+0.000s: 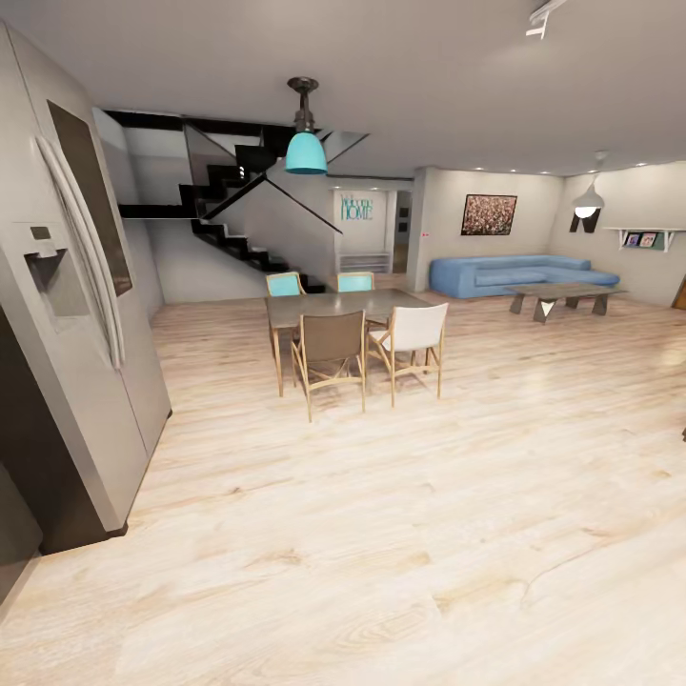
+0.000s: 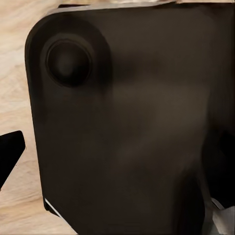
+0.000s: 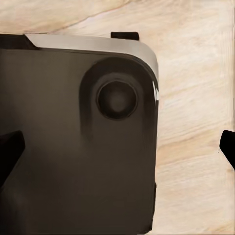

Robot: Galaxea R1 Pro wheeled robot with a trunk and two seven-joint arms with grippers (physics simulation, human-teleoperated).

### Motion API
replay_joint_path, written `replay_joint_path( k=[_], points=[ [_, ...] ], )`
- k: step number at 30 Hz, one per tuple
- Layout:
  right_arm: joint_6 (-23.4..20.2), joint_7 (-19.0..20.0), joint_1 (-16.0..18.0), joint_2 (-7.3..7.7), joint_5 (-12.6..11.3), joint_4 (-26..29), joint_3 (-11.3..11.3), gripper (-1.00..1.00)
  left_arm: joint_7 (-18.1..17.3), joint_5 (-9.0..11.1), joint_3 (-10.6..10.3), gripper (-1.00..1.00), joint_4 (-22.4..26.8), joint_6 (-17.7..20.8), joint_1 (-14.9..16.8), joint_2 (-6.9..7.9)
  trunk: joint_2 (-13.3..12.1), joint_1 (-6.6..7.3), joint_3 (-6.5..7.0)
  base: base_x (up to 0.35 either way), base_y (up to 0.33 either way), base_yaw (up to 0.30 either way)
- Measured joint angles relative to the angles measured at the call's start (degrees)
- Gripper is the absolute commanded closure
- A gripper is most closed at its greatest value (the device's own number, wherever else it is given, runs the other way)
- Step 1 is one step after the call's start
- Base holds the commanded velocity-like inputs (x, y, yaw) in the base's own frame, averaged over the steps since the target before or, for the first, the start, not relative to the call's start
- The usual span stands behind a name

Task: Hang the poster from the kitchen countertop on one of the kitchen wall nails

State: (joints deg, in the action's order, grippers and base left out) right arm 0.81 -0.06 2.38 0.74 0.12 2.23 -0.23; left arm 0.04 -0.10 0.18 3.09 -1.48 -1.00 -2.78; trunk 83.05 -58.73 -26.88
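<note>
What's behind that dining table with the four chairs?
Behind the dining table two turquoise chairs stand at its far side; beyond them rise a dark staircase and a wall with a teal "HOME" sign. The table and chairs hide the floor just beyond.

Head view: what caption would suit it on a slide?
Open-plan room: fridge, dining table with four chairs, blue sofa.

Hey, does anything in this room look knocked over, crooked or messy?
Nothing stands out. The four chairs stand upright around the dining table, the fridge is shut, the framed picture hangs straight above the blue sofa, and the wood floor shows no spills.
</note>
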Motion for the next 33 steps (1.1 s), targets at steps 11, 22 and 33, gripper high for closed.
replay_joint_path(
  k=[11,22,33],
  points=[
    [0.22,-0.02,0.75,1.17,-0.04,30.93,-0.17,-1.00,0.03,-0.23,0.17,-1.00,34.84,-0.43,-0.04,0.97,0.00,0.00,0.00,0.000,0.000,0.000],
    [0.23,-0.02,0.54,2.13,0.15,30.84,0.14,-1.00,-0.04,-0.22,0.43,-1.00,35.93,-0.51,-0.04,1.62,0.00,0.00,0.00,0.000,0.000,0.006],
    [0.25,-0.03,0.35,2.15,0.23,30.52,0.22,-1.00,-0.04,-0.14,0.39,-1.00,34.31,-0.53,-0.05,1.74,0.00,0.00,0.00,0.000,0.000,0.156]
  ],
)
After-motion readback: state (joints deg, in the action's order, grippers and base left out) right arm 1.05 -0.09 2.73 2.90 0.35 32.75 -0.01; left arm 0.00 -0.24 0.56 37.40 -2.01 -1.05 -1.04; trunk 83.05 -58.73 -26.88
